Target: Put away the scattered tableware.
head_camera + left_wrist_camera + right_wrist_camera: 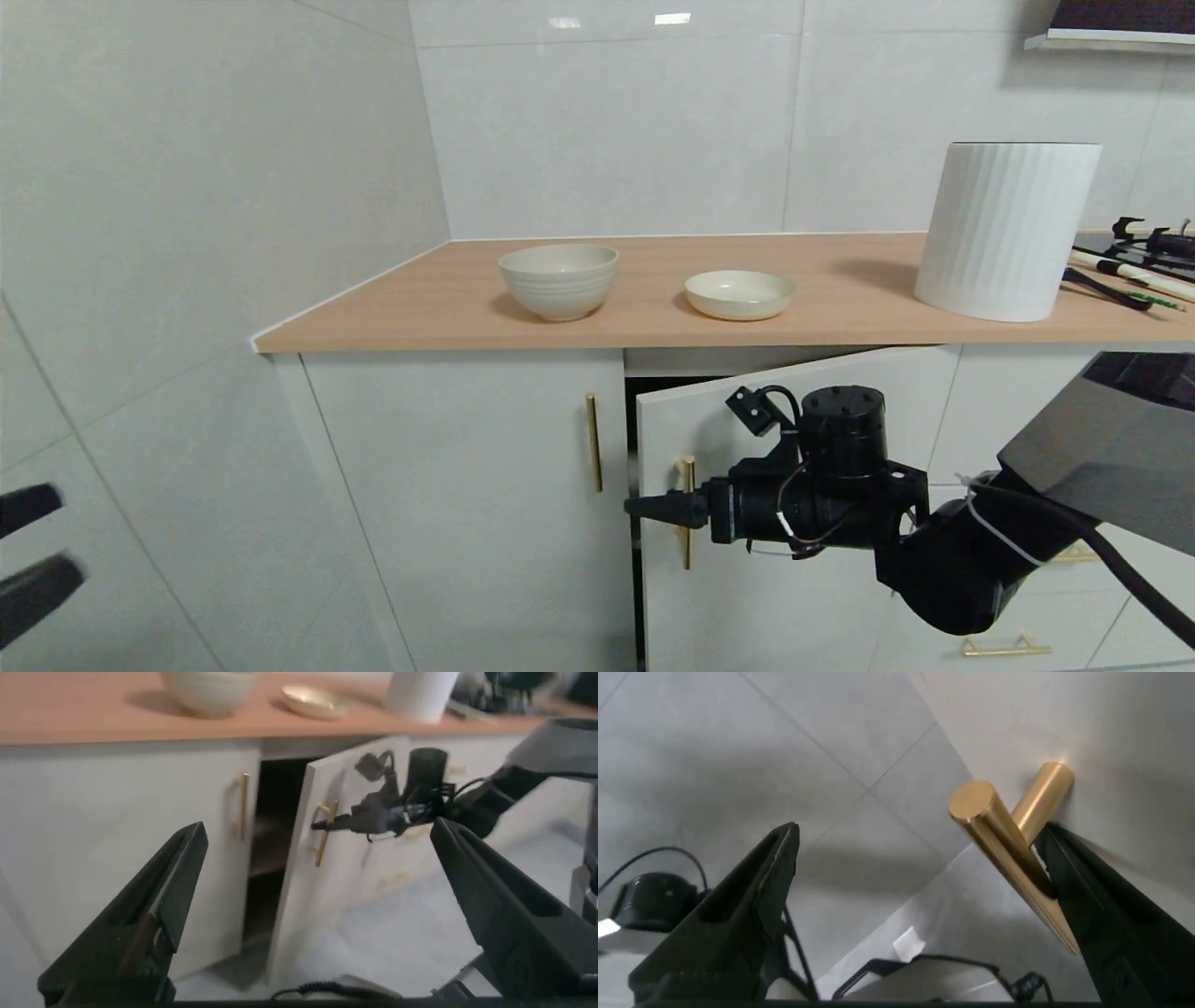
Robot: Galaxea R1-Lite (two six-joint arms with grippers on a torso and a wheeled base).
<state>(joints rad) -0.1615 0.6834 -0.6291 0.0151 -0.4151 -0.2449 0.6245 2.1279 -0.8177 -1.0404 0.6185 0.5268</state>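
Because the right gripper [644, 507] has its jaws spread, with the brass handle [1008, 854] only resting against one finger, a pull could slip off and leave the half-open cabinet door [747, 607] stuck. The bowl [558, 280] and shallow dish [739, 294] sit on the countertop [420, 308] above that door, untouched; the left gripper [318, 829], also spread, hangs well left of it.

Cabinet interior [277, 812] dark behind ajar door [766, 616]; utensils [1130, 275] cut off at right edge; left tool [65, 532] blurred.
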